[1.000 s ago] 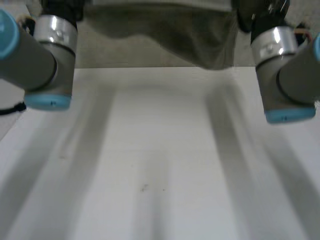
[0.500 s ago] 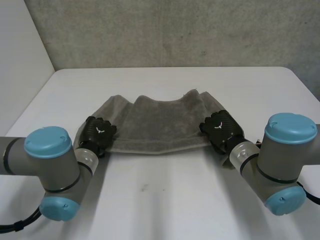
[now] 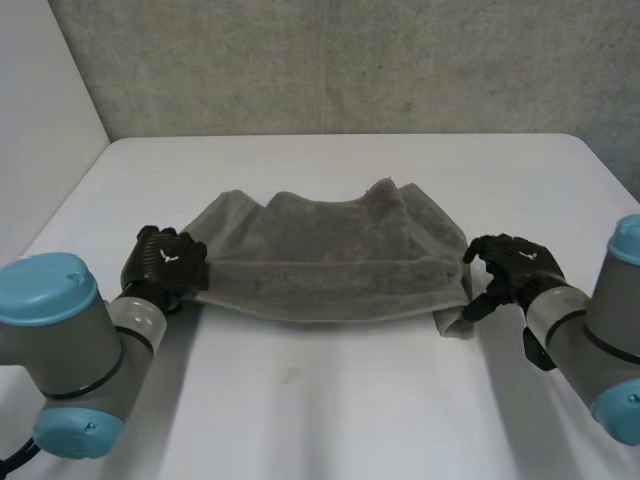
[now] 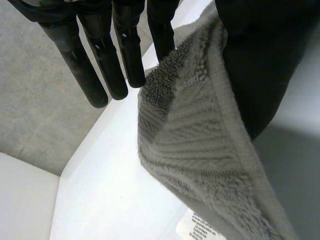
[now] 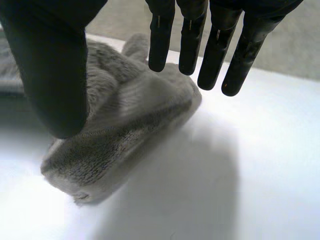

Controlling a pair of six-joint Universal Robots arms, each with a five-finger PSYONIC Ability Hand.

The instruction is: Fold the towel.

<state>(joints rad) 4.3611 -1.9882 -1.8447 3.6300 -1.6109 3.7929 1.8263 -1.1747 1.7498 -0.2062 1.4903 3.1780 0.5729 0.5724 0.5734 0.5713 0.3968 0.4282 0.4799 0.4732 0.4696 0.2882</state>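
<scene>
No word or number can be read anywhere. In the left wrist view a white care label (image 4: 199,228) peeks out beside the hem of the grey towel (image 4: 200,150), at the end farthest from the hand. It bears a few lines of small dark print, too fine to make out. In the head view, at the middle left of the frame, the back of the left hand (image 3: 160,268) carries a small white emblem (image 3: 166,256), a winged V-like mark rather than letters.
</scene>
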